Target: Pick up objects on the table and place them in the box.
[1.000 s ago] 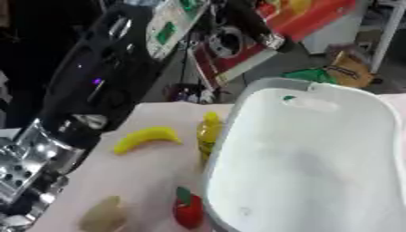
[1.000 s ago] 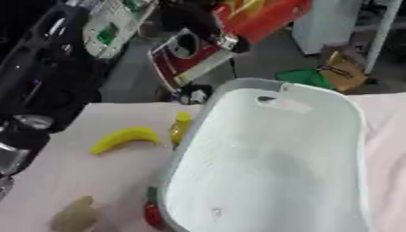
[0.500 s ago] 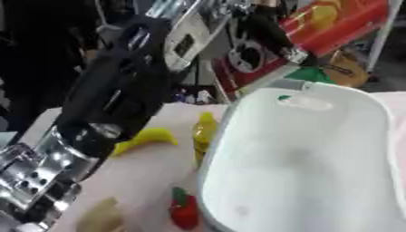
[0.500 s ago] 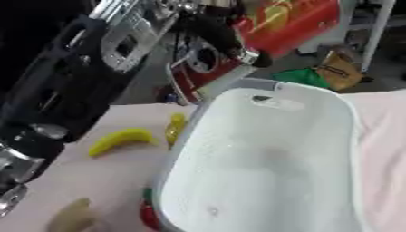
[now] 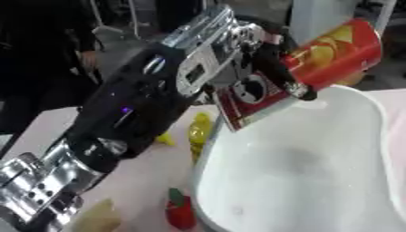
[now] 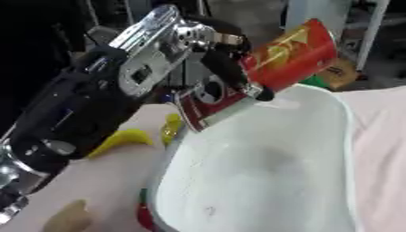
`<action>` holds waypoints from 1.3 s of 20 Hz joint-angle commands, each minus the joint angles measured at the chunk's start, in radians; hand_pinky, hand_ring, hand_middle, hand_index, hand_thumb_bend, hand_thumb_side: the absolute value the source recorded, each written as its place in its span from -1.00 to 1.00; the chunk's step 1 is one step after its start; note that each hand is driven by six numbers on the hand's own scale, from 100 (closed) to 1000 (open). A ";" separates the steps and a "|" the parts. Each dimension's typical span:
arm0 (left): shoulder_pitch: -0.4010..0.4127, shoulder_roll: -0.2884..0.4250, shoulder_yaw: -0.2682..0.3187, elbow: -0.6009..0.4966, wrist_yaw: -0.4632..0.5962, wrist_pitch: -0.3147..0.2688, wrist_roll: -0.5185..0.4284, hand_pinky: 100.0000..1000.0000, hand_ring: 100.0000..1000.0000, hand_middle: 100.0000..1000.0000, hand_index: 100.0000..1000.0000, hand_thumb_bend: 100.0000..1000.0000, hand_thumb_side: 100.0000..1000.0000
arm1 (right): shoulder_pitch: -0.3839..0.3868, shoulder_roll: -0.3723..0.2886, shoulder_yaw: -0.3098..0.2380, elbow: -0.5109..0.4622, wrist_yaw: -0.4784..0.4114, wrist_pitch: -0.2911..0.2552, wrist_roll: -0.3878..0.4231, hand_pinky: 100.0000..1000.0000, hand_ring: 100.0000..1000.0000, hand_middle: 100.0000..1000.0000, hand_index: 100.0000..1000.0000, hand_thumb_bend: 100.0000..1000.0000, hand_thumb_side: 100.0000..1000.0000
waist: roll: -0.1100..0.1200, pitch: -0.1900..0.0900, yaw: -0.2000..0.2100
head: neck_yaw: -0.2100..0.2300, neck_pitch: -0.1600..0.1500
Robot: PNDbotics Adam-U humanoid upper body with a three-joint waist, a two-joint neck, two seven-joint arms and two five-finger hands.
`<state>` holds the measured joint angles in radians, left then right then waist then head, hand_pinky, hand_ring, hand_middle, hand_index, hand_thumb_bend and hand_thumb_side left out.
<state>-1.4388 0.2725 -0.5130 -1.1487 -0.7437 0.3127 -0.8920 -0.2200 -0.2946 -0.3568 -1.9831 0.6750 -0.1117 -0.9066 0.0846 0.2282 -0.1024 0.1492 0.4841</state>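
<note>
My left hand point(image 6: 226, 56) reaches in from the lower left and is shut on a red chip canister point(image 6: 289, 54) with yellow print, held tilted above the far rim of the white box point(image 6: 262, 181). The canister's lower end shows under the hand. The box is empty inside. On the table left of the box lie a banana point(image 6: 119, 139), a yellow bottle point(image 5: 198, 133), a red pepper-like thing point(image 5: 181, 213) and a tan lump point(image 6: 67, 217). My right hand shows in neither view.
The black and silver left arm point(image 5: 119, 122) crosses much of the left half of the views. Pinkish table surface point(image 6: 380, 136) lies right of the box. Dark clutter and shelving stand beyond the table's far edge.
My left arm has swung right and down, bringing the red canister from beyond the table to above the box's far rim. The camera view has also shifted.
</note>
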 commanded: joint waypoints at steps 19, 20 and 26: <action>0.006 -0.029 -0.014 0.117 0.019 -0.087 -0.015 0.46 0.82 0.86 1.00 0.46 0.25 | -0.011 -0.030 -0.005 -0.017 -0.009 -0.005 0.000 0.37 0.00 0.01 0.31 -1.00 0.38 | -0.014 -0.012 -0.012 | 0.006 0.004; 0.006 -0.031 -0.012 0.109 0.023 -0.082 -0.015 0.46 0.81 0.86 1.00 0.46 0.25 | -0.011 -0.030 -0.005 -0.017 -0.009 -0.005 0.000 0.37 0.00 0.01 0.31 -1.00 0.38 | -0.014 -0.011 -0.013 | 0.006 0.003; 0.002 -0.035 -0.007 0.065 0.045 -0.048 -0.015 0.45 0.79 0.84 1.00 0.51 0.26 | -0.009 -0.029 -0.004 -0.017 -0.009 -0.003 0.000 0.37 0.00 0.01 0.31 -1.00 0.38 | -0.013 -0.011 -0.015 | 0.006 0.001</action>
<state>-1.4144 0.2287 -0.5356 -1.0603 -0.7057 0.2470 -0.8988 -0.2206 -0.2954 -0.3572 -1.9831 0.6701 -0.1139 -0.9068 0.0803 0.2318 -0.1162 0.1532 0.4843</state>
